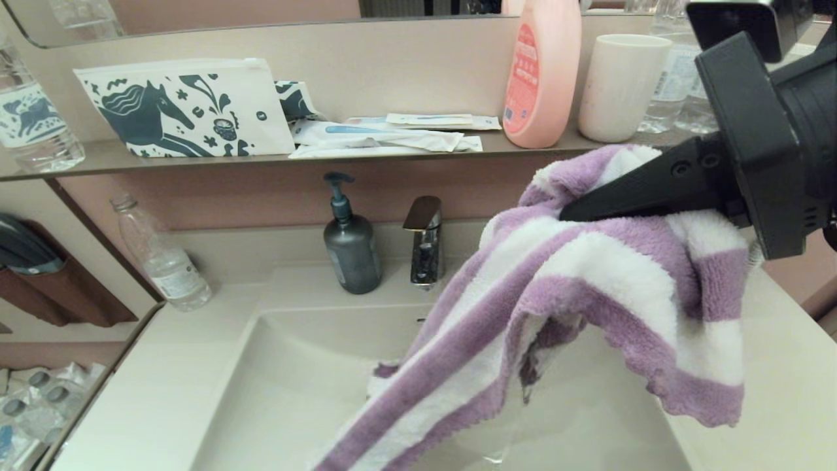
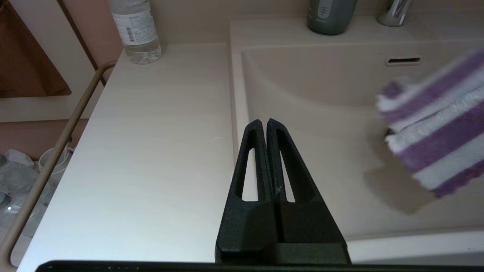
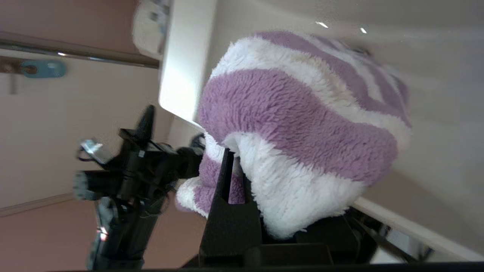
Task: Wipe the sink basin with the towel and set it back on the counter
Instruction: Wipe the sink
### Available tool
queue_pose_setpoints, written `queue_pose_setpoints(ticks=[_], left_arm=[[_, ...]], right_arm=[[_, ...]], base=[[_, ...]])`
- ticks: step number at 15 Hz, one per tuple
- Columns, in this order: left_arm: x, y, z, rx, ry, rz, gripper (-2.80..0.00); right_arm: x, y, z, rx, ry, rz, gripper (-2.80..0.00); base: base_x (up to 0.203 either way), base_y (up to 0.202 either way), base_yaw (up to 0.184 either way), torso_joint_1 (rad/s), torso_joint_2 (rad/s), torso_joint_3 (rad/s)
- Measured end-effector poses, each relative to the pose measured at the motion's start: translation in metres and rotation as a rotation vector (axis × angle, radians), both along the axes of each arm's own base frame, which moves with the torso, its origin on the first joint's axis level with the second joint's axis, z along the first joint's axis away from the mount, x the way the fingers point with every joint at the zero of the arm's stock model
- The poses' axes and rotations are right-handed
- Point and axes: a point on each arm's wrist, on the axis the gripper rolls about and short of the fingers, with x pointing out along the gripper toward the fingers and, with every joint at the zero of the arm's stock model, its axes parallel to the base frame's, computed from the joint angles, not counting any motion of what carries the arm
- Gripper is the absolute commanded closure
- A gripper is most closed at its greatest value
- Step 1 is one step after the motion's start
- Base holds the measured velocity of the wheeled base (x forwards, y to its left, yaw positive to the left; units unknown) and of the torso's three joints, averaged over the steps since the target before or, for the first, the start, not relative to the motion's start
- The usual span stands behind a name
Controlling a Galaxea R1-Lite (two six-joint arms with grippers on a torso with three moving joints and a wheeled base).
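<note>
The purple and white striped towel [image 1: 588,288] hangs in the air over the right half of the sink basin [image 1: 294,379]. My right gripper [image 1: 575,209] is shut on the towel's top fold, and the cloth drapes over its fingers [image 3: 227,166]. The towel's lower end trails down toward the basin's front. The drain plug is hidden; the overflow slot [image 2: 404,60] shows in the back wall. My left gripper [image 2: 263,122] is shut and empty, hovering over the seam between the counter [image 2: 151,151] and the basin's left rim, out of the head view.
A faucet [image 1: 425,242] and a dark pump bottle [image 1: 352,248] stand behind the basin. A clear water bottle [image 1: 160,255] sits at the counter's back left. The shelf above holds a horse-print pouch [image 1: 186,108], a pink bottle [image 1: 543,72] and a cup [image 1: 621,85].
</note>
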Motion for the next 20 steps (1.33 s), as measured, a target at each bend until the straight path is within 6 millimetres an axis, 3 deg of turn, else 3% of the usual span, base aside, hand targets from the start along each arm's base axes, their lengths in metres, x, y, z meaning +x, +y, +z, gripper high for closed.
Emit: queue_pose_setpoints(ticks=[9,13,20], left_arm=[[0.000,0.000,0.000,0.000,0.000,0.000,0.00],[0.000,0.000,0.000,0.000,0.000,0.000,0.00],[0.000,0.000,0.000,0.000,0.000,0.000,0.00]], right_arm=[[0.032,0.007,-0.095,-0.322,0.267,-0.204,0.00],[0.048,0.025,-0.147,-0.420,0.406,-0.256,0.00],[0.075,0.062,-0.230,-0.671,0.478,-0.351,0.00]], base=[[0.000,0.000,0.000,0.000,0.00,0.000],[0.000,0.000,0.000,0.000,0.00,0.000],[0.000,0.000,0.000,0.000,0.00,0.000]])
